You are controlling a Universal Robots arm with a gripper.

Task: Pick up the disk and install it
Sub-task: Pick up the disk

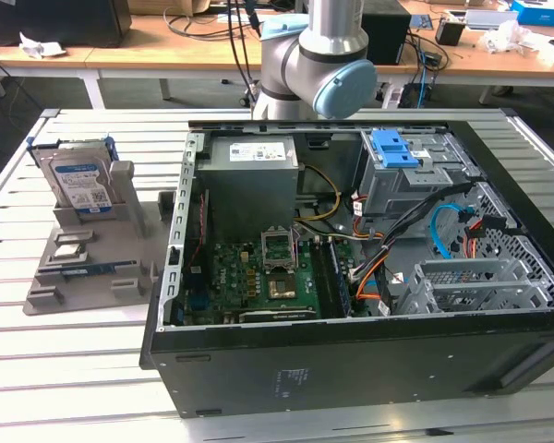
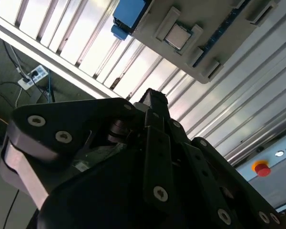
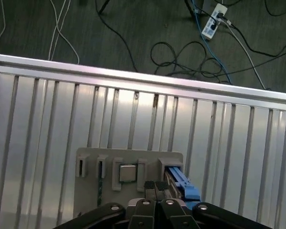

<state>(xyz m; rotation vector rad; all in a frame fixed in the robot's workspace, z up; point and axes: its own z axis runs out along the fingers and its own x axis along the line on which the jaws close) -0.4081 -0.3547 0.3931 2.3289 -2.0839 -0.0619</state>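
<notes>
Jaws of the gripper (image 3: 157,187) sit nearest the lens in both wrist views; they look pressed together, with nothing pinched between them. Just past their tips the grey holder (image 3: 88,191) lies on the slatted surface (image 3: 43,124). The disk (image 3: 181,181) stands on edge in its end slot, blue frame uppermost and apart from the gripper. Farther off, in the exterior view, the open computer case (image 1: 351,369) lies toward the exterior view's right of the holder, with cables (image 1: 420,208) crossing near its drive bay. Closed jaws would likely strike the disk's top edge, an off-centre pinch on the plastic frame could tip it or drag the holder, and the cables could snag it
</notes>
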